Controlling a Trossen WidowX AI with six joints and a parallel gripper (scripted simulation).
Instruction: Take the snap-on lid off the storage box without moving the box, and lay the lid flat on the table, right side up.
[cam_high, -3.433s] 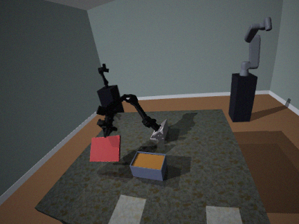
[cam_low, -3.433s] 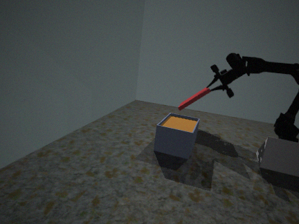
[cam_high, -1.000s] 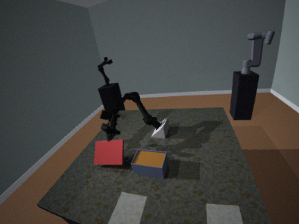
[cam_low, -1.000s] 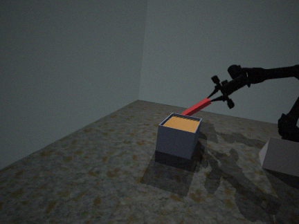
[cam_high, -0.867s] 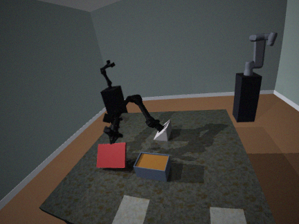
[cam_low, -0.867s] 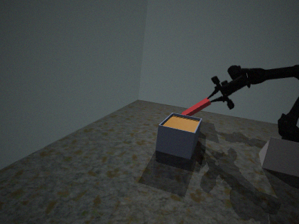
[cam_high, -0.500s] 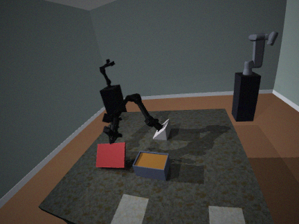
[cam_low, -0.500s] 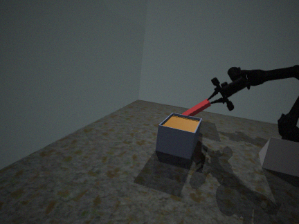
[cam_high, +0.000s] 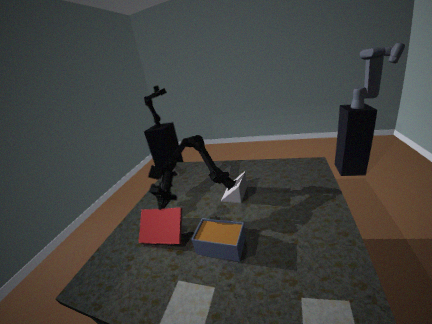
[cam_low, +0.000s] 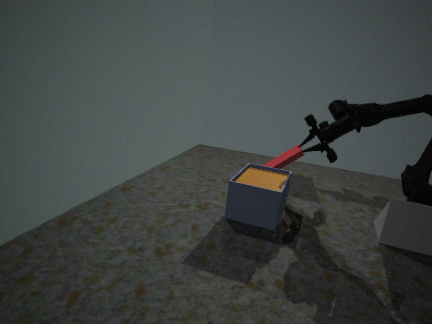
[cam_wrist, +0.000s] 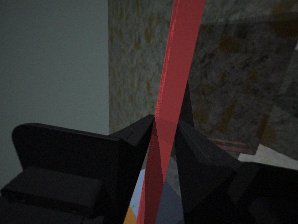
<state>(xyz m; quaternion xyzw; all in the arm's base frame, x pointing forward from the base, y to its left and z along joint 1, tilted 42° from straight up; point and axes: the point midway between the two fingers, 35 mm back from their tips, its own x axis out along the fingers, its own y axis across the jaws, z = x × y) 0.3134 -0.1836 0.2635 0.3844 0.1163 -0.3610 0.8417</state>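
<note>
The blue-grey storage box (cam_high: 217, 251) (cam_low: 255, 207) stands upright and open on the table, with an orange surface (cam_high: 218, 233) (cam_low: 262, 179) inside. My gripper (cam_high: 161, 206) (cam_low: 302, 148) (cam_wrist: 164, 122) is shut on one edge of the red lid (cam_high: 161, 227) (cam_low: 284, 157) (cam_wrist: 184, 45). The lid is off the box, beside it, to its left in the top view. It is tilted, its gripped edge raised and its far edge lower. In the exterior view the box hides the lid's lower part. I cannot tell whether the low edge touches the table.
A pale wedge (cam_high: 237, 193) (cam_low: 412, 230) stands on the table (cam_high: 280, 280) (cam_low: 125, 260) behind the box, by my arm. Two pale rectangles (cam_high: 189, 305) (cam_high: 327, 311) lie at the front. Two other arms (cam_high: 156, 107) (cam_high: 371, 75) stand on pedestals beyond the table.
</note>
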